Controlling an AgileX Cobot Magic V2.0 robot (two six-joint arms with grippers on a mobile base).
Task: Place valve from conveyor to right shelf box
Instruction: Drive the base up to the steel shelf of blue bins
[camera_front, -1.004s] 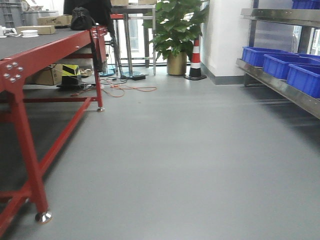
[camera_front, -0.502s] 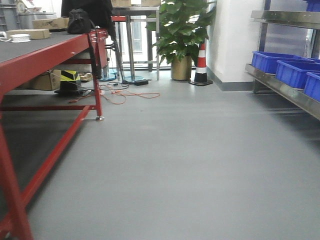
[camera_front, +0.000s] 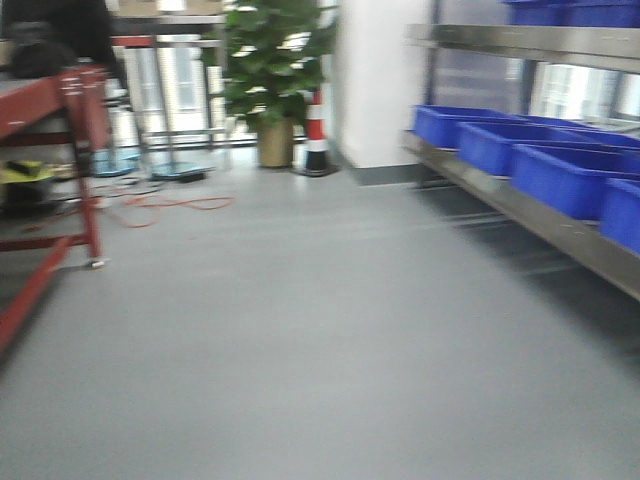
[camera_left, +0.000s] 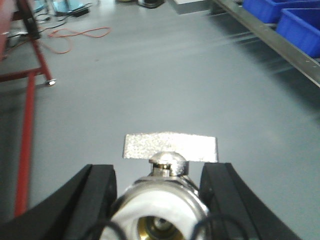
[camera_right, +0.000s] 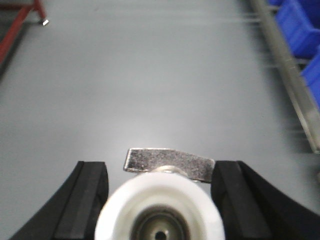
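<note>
Left tool (camera_left: 159, 197) gripping silvery valve (camera_left: 162, 207), flat lever (camera_left: 171, 147)

2 valves (camera_left: 162, 185) (camera_right: 160, 200) are counted, 1 per wrist view. 4 blue boxes (camera_front: 565, 175) are seen on lower lvl of the right shelf (camera_front: 560, 237); far off, 1 cone (camera_front: 317, 135) & 1 plant (camera_front: 275, 60).
</note>
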